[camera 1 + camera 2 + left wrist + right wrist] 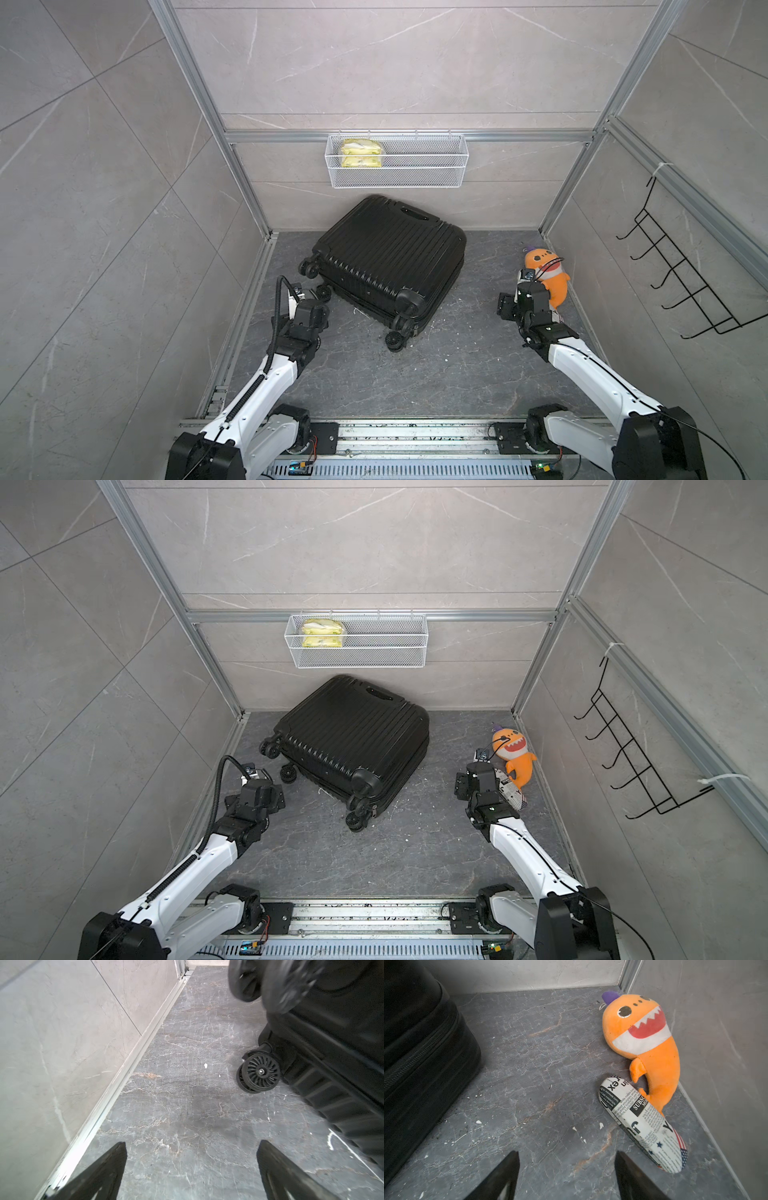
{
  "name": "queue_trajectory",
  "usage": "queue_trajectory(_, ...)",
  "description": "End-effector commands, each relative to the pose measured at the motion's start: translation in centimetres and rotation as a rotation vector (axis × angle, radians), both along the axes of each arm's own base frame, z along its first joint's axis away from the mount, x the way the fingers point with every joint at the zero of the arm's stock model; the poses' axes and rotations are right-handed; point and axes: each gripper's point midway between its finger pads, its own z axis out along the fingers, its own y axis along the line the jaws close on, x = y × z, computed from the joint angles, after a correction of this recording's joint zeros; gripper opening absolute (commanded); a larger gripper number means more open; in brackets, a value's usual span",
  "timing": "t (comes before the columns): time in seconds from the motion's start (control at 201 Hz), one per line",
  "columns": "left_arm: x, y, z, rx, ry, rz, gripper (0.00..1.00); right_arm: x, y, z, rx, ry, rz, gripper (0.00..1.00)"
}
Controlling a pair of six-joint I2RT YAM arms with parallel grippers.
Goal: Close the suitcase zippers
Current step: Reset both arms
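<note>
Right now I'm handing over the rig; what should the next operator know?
Left gripper: jaws open, empty, over the floor beside a suitcase wheel.
Right gripper: jaws open, empty, between suitcase and plush toy.
Suitcase: flat on the floor at the back, shells together.
Done: zipper looks shut along the side the right wrist sees.
To do: check the rest of the zipper; pulls too small to make out.

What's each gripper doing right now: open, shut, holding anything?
Left gripper: open, holding nothing, beside the suitcase.
Right gripper: open, holding nothing, near the plush toy.
</note>
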Motion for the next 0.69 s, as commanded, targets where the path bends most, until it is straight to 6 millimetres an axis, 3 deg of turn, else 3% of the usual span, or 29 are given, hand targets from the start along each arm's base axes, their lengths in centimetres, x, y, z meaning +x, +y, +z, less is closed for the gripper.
queue_trajectory(0.0,3.0,-1.2,2.3,0.0,-0.155,-0.122,0.99,1.0,0.5,-0.7,0.023,-0.071,0.075,0.75)
queue_trajectory(0.105,4.0,-2.4,1.3,0.026,-0.187,-0.242,1.0,1.3,-0.5,-1.4,0.045,-0.119,0.044,0.76)
queue_trajectory(0.224,4.5,-3.0,0.7,0.057,-0.248,-0.322,1.0,2.0,-0.3,-2.2,0.094,-0.171,0.076,0.76)
queue_trajectory(0.374,4.9,-2.5,0.0,-0.021,-0.325,-0.355,1.0,2.4,0.0,-0.7,0.093,-0.405,0.134,0.78)
queue_trajectory(0.538,6.1,-2.4,-1.4,-0.023,-0.333,-0.386,1.0,2.3,0.4,-2.9,0.103,-0.436,0.165,0.77)
queue_trajectory(0.688,6.7,-2.2,-3.5,-0.03,-0.303,-0.388,1.0,2.8,0.5,-3.2,0.101,-0.412,0.177,0.81)
